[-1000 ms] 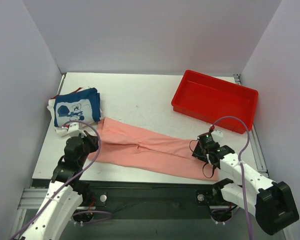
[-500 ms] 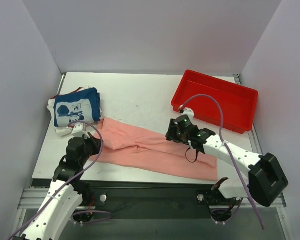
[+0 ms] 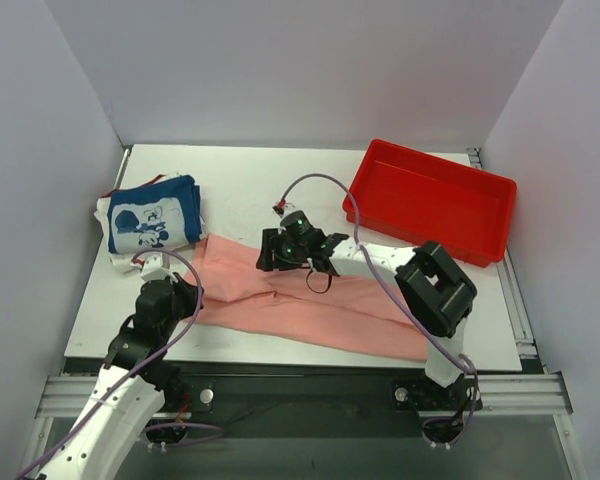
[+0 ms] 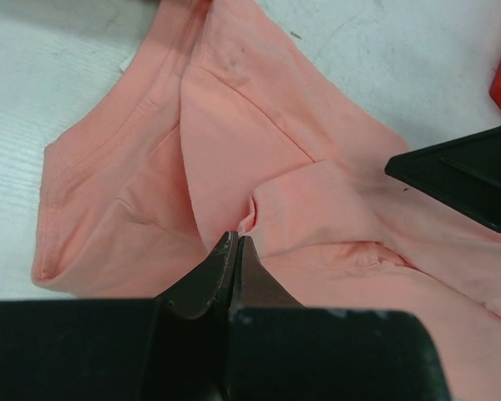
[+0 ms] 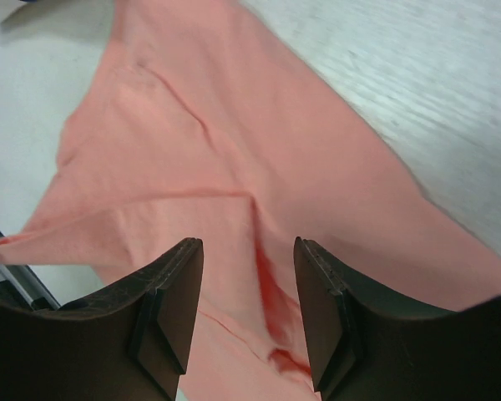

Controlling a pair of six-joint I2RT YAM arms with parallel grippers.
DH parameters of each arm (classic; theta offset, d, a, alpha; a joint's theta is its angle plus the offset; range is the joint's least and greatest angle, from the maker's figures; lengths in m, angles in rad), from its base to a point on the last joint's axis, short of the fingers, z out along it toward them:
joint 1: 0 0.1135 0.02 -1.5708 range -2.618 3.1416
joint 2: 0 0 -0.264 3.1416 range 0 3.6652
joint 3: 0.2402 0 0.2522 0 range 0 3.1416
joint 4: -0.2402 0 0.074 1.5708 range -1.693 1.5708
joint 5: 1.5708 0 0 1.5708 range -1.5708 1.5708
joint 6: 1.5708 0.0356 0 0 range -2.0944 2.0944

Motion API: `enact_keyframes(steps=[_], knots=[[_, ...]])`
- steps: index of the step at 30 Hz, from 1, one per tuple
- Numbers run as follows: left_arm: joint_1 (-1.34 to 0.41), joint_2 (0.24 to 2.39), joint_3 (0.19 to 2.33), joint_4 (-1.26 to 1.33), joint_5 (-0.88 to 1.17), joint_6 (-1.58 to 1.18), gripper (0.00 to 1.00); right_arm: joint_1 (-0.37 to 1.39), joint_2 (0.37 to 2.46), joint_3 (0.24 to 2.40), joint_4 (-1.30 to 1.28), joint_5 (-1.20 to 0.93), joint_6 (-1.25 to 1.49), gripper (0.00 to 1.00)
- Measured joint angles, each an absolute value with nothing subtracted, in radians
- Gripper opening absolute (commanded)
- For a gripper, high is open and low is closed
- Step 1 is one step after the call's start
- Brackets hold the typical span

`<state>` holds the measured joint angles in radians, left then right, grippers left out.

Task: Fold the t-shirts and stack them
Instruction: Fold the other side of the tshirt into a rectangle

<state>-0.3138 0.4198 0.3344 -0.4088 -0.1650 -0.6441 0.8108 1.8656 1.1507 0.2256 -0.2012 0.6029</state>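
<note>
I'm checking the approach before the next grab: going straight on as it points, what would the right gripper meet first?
The salmon-pink t-shirt. The right gripper, jaws open, points down at the cloth spread on the table. How far above the cloth it hangs is unclear.

The salmon-pink t-shirt [image 3: 280, 305] lies flat on the surface as a long band folded lengthwise. It runs diagonally from left of centre toward the near right corner and is creased at mid-length. The navy t-shirt [image 3: 152, 215], white print up, lies folded by the left edge on a white t-shirt [image 3: 123, 262].
</note>
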Motion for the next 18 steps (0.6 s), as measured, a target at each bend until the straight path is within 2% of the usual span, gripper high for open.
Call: enact_keyframes(steps=[10, 18], knots=[[-0.32, 0.435, 0.333, -0.453, -0.205, -0.686, 0.0, 0.839, 2.072, 1.322, 0.298, -0.317, 0.593, 0.48], [-0.322, 0.442, 0.333, -0.458, -0.206, -0.696, 0.0, 0.843, 2.117, 1.357, 0.295, -0.336, 0.589, 0.47]])
